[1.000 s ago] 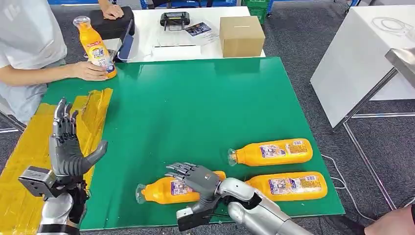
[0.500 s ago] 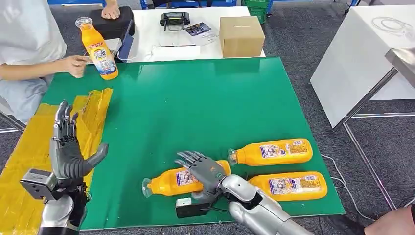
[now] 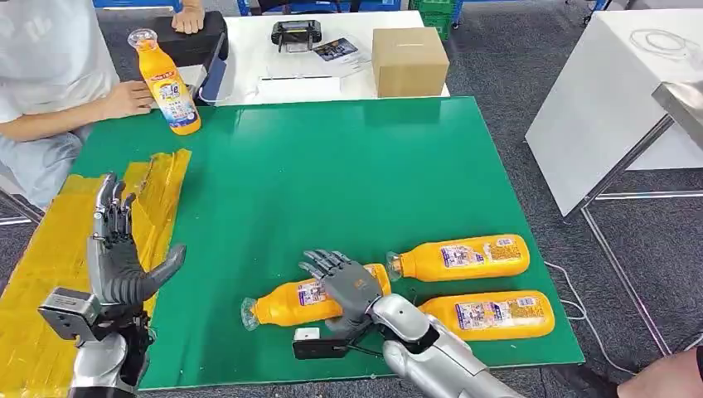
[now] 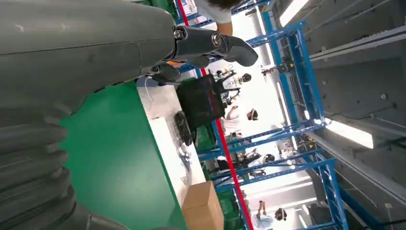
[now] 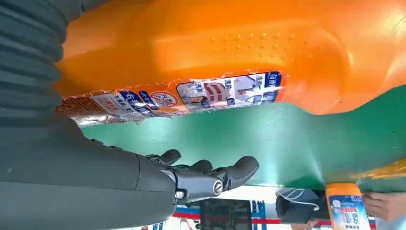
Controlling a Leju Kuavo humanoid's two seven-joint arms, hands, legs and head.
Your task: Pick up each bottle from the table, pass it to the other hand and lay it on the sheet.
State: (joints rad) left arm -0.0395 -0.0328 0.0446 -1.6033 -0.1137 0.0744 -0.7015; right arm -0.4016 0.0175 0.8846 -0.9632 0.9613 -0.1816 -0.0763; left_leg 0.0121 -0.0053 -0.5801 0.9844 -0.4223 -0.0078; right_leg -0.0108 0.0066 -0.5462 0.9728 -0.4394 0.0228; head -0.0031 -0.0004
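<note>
Three orange bottles lie on the green table (image 3: 332, 174) near its front right. My right hand (image 3: 346, 282) lies over the nearest bottle (image 3: 286, 305), fingers stretched out across its label, not wrapped round it. In the right wrist view that bottle (image 5: 239, 43) presses close against the palm while the fingers (image 5: 210, 177) stay straight. The other two bottles (image 3: 460, 257) (image 3: 489, 315) lie to its right. A fourth bottle (image 3: 166, 83) stands upright at the far left corner. My left hand (image 3: 120, 257) is raised and open at the edge of the yellow sheet (image 3: 46, 249).
A person sits at the far left, one hand (image 3: 128, 98) beside the standing bottle. Behind the green table a white table carries a cardboard box (image 3: 409, 60), a black device (image 3: 296, 33) and papers. A white table (image 3: 613, 91) stands to the right.
My right hand and the bottle under it have shifted a little away from the front edge. The person has let go of the standing bottle. My left hand has sunk slightly.
</note>
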